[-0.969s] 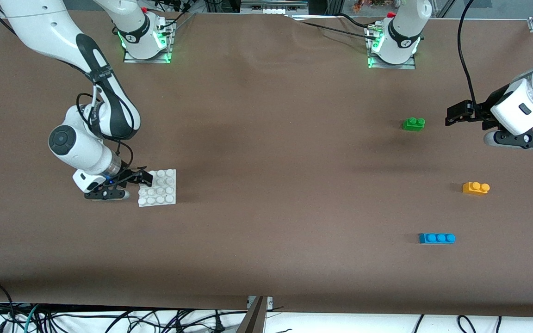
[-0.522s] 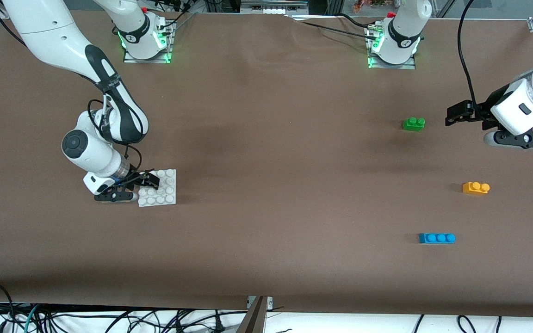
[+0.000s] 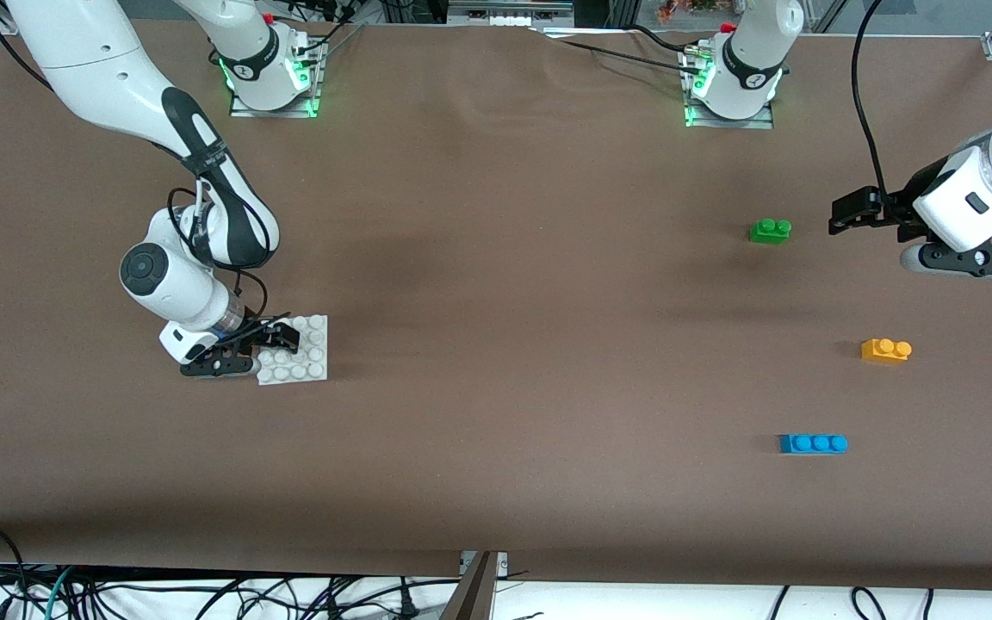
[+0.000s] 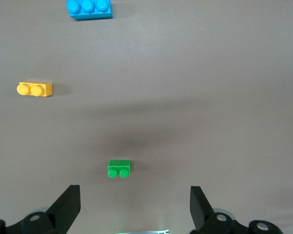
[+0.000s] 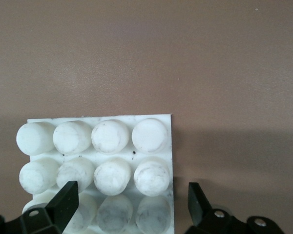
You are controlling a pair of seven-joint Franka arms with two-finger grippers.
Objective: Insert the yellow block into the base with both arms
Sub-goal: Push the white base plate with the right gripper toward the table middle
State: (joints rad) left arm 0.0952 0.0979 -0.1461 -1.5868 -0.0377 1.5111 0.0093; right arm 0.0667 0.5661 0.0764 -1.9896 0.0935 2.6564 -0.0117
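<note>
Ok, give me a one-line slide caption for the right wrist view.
Right gripper open over the edge of the white studded base on the brown table.

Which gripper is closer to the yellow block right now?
Left. The left gripper hangs open near the green brick, with the yellow block lying nearer the camera. The right gripper, open, sits at the base.

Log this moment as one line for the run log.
right gripper: open, at base edge | left gripper: open, waiting above table | yellow block: untouched on table | insertion: not started
</note>
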